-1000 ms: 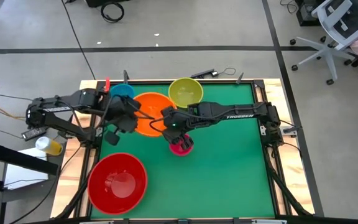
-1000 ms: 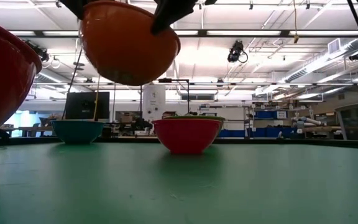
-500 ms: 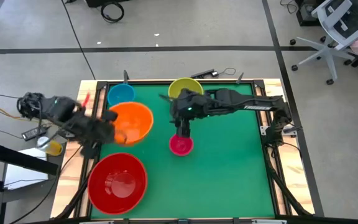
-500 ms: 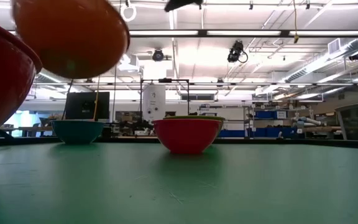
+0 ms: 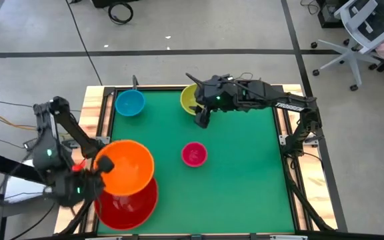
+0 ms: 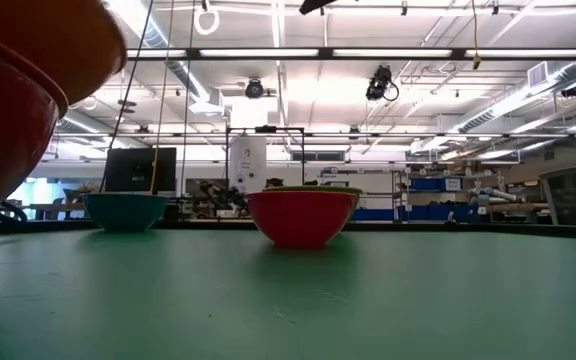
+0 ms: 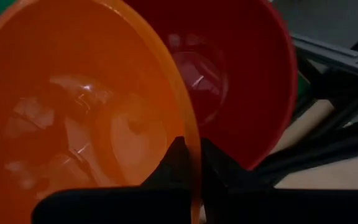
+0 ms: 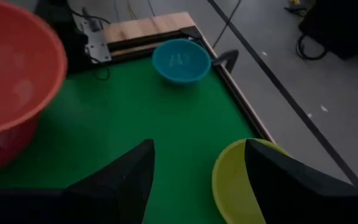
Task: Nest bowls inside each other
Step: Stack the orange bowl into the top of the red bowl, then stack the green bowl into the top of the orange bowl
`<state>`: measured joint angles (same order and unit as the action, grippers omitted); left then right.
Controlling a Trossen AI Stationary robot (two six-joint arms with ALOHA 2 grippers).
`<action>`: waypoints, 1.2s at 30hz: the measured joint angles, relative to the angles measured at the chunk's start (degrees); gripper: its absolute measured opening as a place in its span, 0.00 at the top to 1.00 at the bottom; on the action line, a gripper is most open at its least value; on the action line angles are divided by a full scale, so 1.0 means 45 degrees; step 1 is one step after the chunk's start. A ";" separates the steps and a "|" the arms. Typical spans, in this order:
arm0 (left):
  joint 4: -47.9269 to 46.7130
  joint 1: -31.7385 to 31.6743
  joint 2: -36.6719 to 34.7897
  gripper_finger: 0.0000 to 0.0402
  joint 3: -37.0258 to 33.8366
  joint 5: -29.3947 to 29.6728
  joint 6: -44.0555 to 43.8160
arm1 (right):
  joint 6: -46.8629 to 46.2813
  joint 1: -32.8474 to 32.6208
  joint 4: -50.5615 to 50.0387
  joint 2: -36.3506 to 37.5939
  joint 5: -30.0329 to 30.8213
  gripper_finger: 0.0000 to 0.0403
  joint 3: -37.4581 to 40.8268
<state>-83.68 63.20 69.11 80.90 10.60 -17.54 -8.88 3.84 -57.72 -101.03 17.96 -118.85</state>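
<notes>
At the near-left corner of the green worktop (image 5: 245, 173), your left gripper (image 5: 93, 175) is clenched on the rim of the round glossy orange plastic bowl (image 5: 125, 167). That bowl hangs above only the far part of the larger round glossy red plastic bowl (image 5: 133, 207), mouth up and slightly tilted. In the left wrist view you see the orange bowl (image 7: 73, 118) with its rim pinched between the dark fingers (image 7: 178, 163), and the red bowl (image 7: 229, 74) behind it, its hollow facing the camera. Whether the two bowls touch, you cannot tell.

Your right gripper (image 5: 201, 117) is up at the far edge of the worktop, over the near rim of the round yellow-green plastic bowl (image 5: 191, 97). It is released, with nothing between the fingers; the right wrist view shows them spread wide, the yellow-green bowl (image 8: 241, 180) to one side.

The small round blue plastic bowl (image 5: 130, 102) sits mouth up in the far-left corner, well apart from the others. The smallest, a round pink-magenta plastic bowl (image 5: 193, 155), stands upright alone near the middle of the worktop. In the low view it (image 6: 301, 215) rests flat on its base with the blue bowl (image 6: 124, 210) farther back.

White lettering runs along the right arm (image 5: 282, 103), too small for you to read.
</notes>
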 joint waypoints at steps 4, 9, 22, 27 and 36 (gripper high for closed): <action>0.0960 0.0930 0.0680 0.98 -0.0631 0.0315 -0.0712 | -0.0151 -0.0092 0.0017 -0.0224 0.0028 0.38 0.0005; 0.2810 0.1902 0.1196 0.98 -0.1249 0.1119 -0.2235 | -0.0146 -0.0178 0.0041 -0.0205 0.0060 0.38 0.0019; 0.3230 0.2215 0.2884 0.90 -0.1340 0.1358 -0.2582 | -0.0137 -0.0168 -0.0102 -0.0214 -0.0191 0.38 0.0019; 0.3413 0.2214 0.2902 0.89 -0.1340 0.1279 -0.2770 | -0.0141 -0.0170 -0.0566 -0.0214 -0.0196 0.38 0.0019; 0.3425 0.2293 0.2902 0.75 -0.1340 0.0862 -0.4268 | -0.0340 -0.0257 -0.0595 -0.0214 -0.0259 0.38 0.0019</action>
<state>-68.27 73.52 82.17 74.87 14.48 -36.74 -10.41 2.68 -60.40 -102.00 16.80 -118.76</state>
